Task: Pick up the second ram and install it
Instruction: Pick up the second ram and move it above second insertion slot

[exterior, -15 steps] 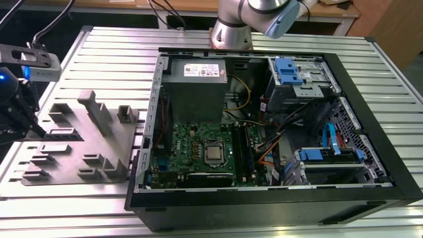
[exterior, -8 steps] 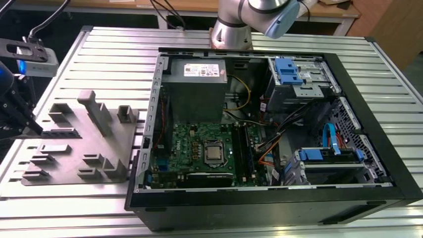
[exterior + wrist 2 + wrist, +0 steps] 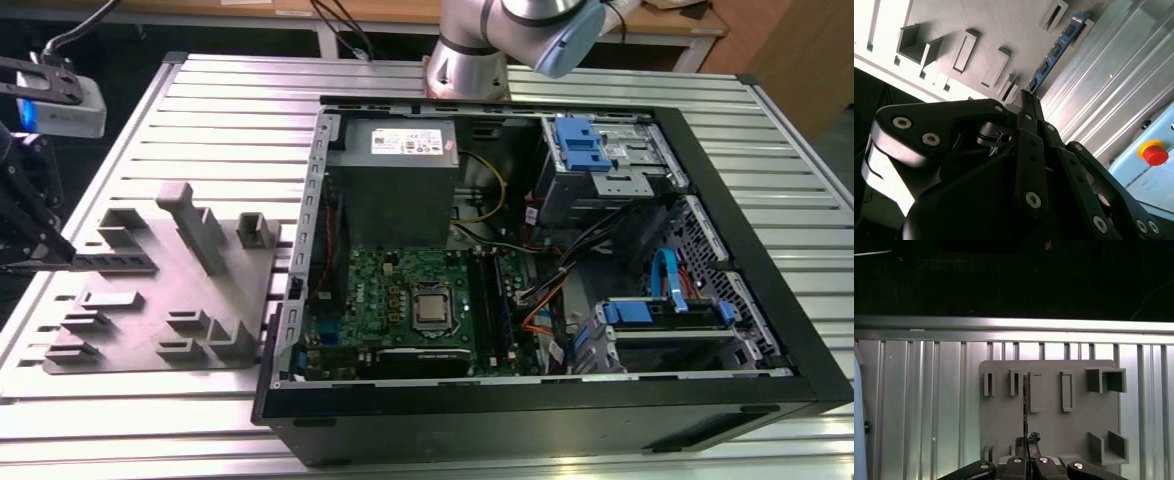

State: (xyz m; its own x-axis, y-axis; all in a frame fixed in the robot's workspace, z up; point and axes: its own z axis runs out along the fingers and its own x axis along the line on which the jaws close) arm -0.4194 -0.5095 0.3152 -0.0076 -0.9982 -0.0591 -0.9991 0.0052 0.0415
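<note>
One end of the second ram point(image 3: 1055, 50) is pinched in the gripper point(image 3: 1027, 96), edge-on over the grey holder block point(image 3: 154, 285) at the exterior view's left; prob. leaves its long edge free for slotting.

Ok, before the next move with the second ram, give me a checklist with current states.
1. Grip: fingers shut on the second ram: ok, in the second wrist view.
2. Alignment: ram in line with the fingers, not skewed: ok, edge-on in the first wrist view.
3. Clearance: ram free of the grey holder block: ok.
4. Target: motherboard slots free to take it: cannot tell.
5. Path: cables clear of the slots: cannot tell; they lie close, on the exterior view's right.
</note>
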